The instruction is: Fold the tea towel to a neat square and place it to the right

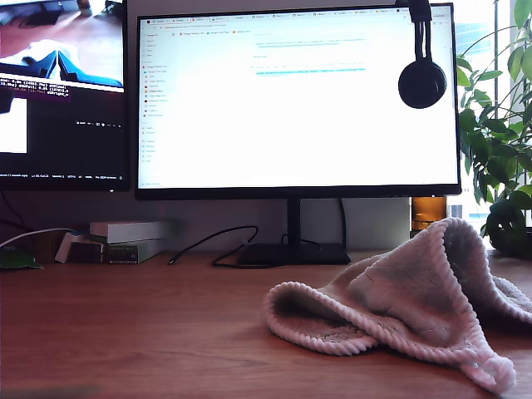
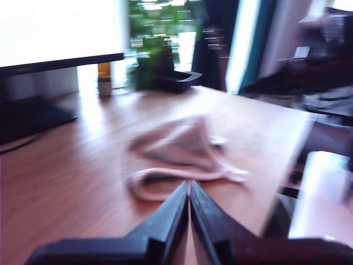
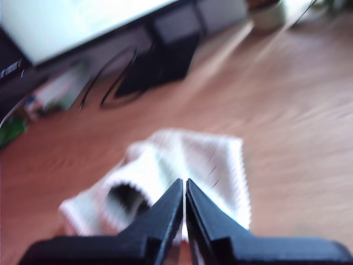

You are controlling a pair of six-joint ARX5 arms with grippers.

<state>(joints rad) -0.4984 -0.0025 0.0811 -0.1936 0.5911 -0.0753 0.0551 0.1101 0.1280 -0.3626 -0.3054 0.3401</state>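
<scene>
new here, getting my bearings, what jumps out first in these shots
The tea towel lies crumpled in a fluffy heap on the wooden desk, at the exterior view's right. Behind it glows a big bright monitor, with black headphones hanging on its corner. Both end effectors hover shut above the cloth.

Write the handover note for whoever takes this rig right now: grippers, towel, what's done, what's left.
My first gripper: jaws together, holding nothing, above the desk short of the tea towel.
My second gripper: jaws together, also holding nothing, over the towel's near edge.
Tea towel: a rumpled heap on the wooden desk, at the exterior view's right, in front of the monitor; one hemmed edge curls up into an open loop.
Done: no neat fold visible.
Left: spread it flat, fold to a square, set it at the right.
</scene>
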